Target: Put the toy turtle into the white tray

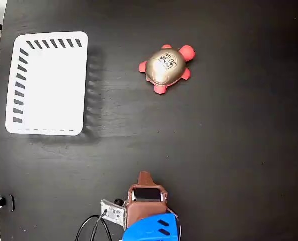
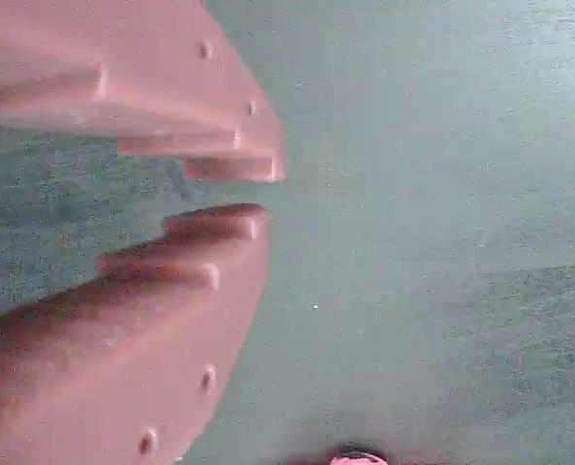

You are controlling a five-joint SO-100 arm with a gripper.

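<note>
Well, the white tray (image 1: 47, 83) lies at the far left of the black table (image 1: 229, 150) in the fixed view, long side running near to far, and nothing is in it — only its bare white floor and the dark slots along its far and left walls show. The toy turtle (image 1: 165, 68) sits on the table well to the right of the tray, about level with its far half, gold shell up with a white sticker on top, red head pointing far and to the right.

The gripper (image 2: 234, 192) is at the near edge of the table, well apart from both turtle and tray, on a brown arm with a blue base (image 1: 151, 228). In the wrist view its brown stepped fingers (image 2: 171, 262) stand only a narrow gap apart — nearly closed, holding nothing, with bare table beyond them. A sliver of pink shows at the bottom edge there; too little to identify.
</note>
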